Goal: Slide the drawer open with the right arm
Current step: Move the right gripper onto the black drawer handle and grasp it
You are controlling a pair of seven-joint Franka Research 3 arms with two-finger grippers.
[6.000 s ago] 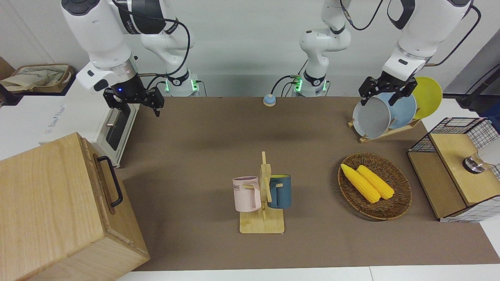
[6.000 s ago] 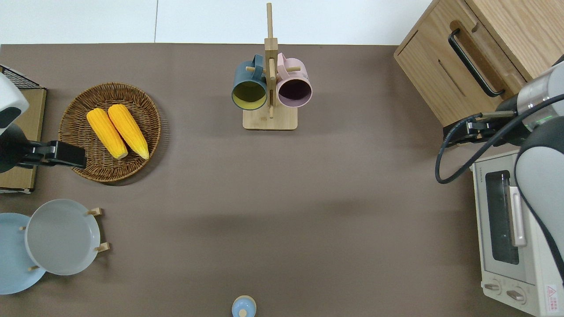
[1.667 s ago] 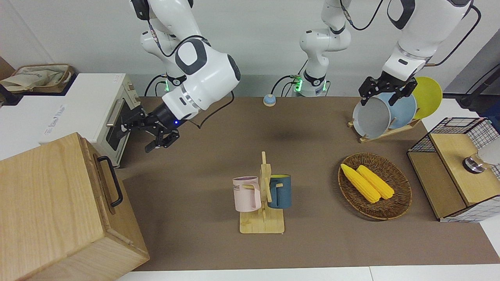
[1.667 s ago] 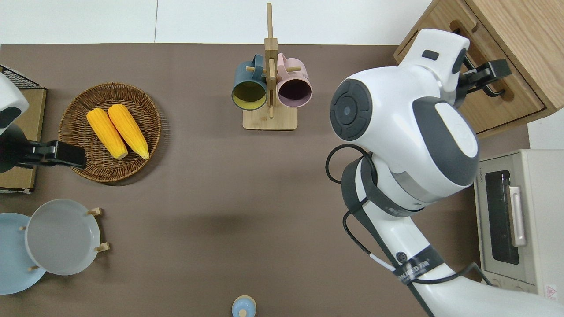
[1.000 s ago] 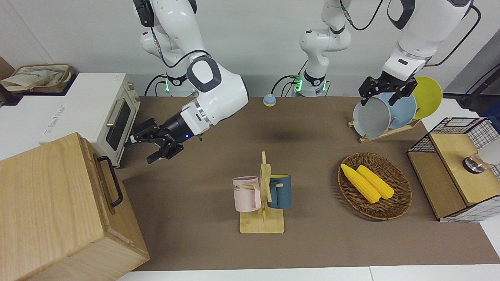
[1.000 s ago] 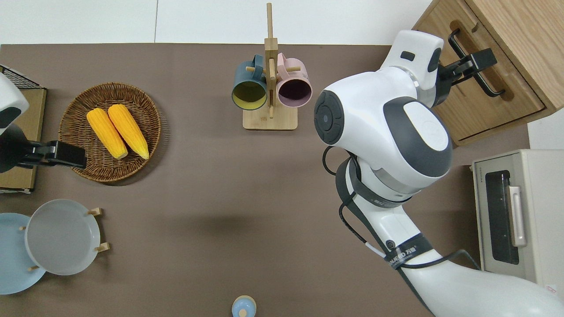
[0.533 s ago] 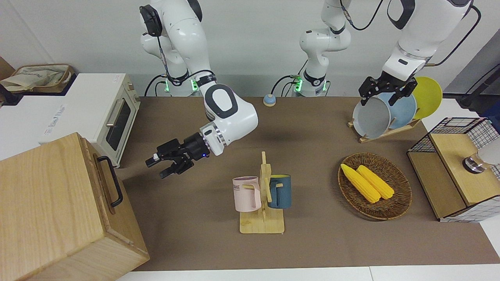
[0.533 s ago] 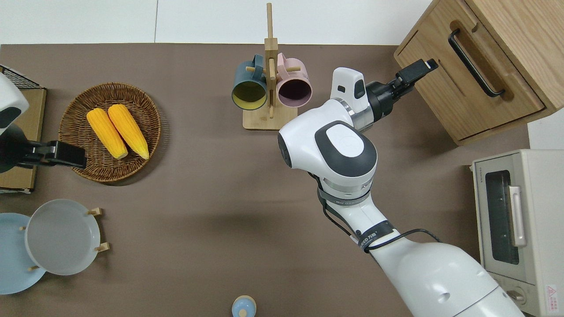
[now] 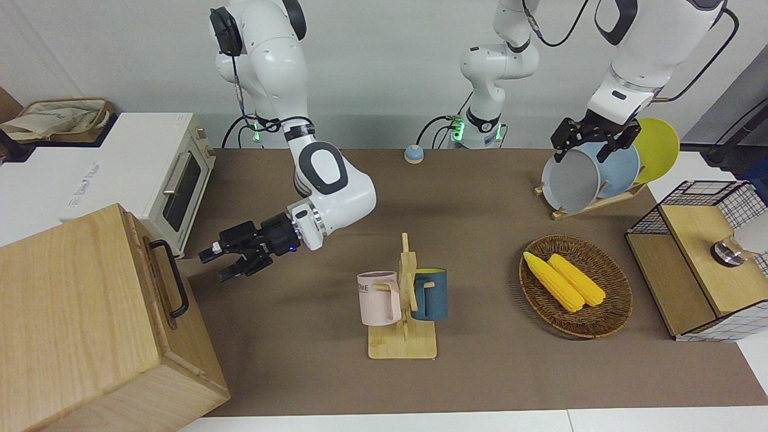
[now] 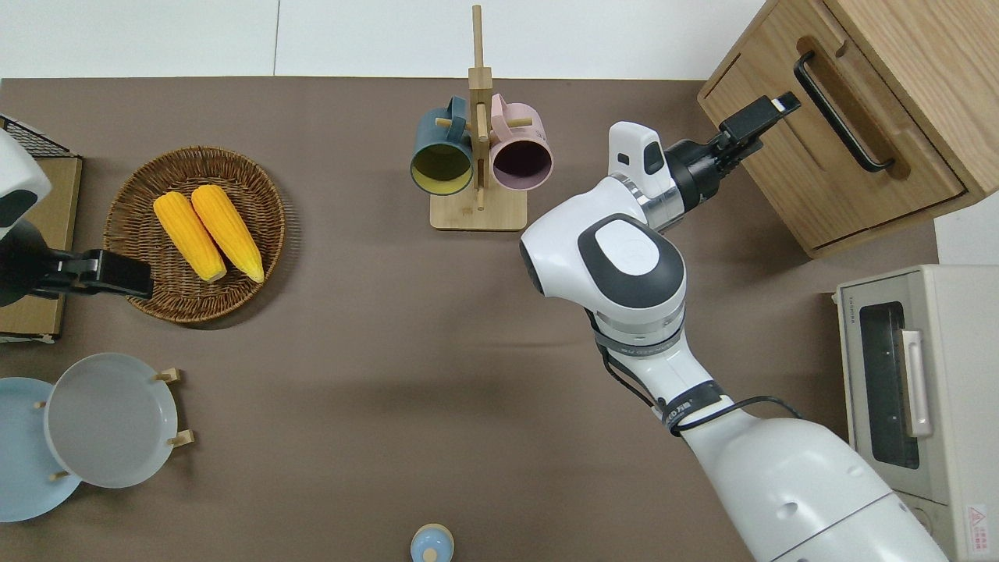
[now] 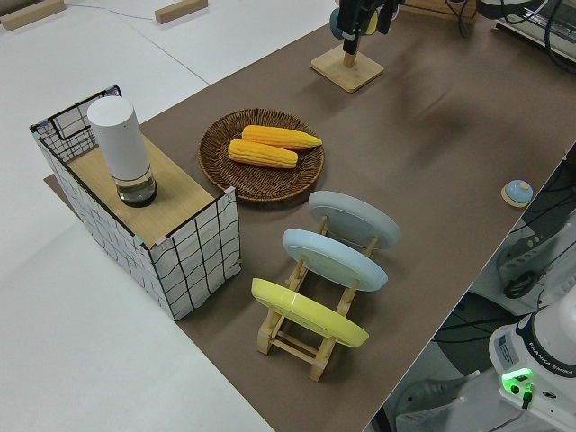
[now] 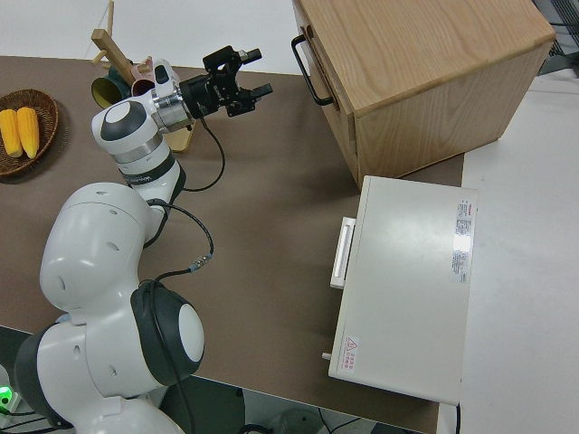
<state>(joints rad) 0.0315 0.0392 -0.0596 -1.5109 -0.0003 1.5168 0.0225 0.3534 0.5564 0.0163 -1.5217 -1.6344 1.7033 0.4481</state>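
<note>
Right gripper [image 9: 223, 264] sits well above the brown table mat [image 9: 492, 198], fingers spread apart and pointed at the front of the drawer [image 10: 827, 148], holding nothing. Half a second back it was over the mat nearer the mug rack [image 9: 403, 300]; it has since shifted toward the cabinet [image 9: 90, 324], and in the overhead view its tip now overlaps the drawer's front edge. A second before, it was out over the mat, away from the black bar handle [image 9: 171, 278]; now it is closing in on the handle, on the side away from the toaster oven [image 9: 180, 189].

Drawer lies at the top of the pale wooden cabinet, at the right arm's end of the table, farther from the robots than the toaster oven. It looks closed, front flush with the cabinet face, same as six seconds ago.

Right arm [image 10: 624, 257] stretches out across the mat, elbow bent above it.

Left gripper [image 9: 591, 141] is parked; fingers apart, unchanged throughout.
</note>
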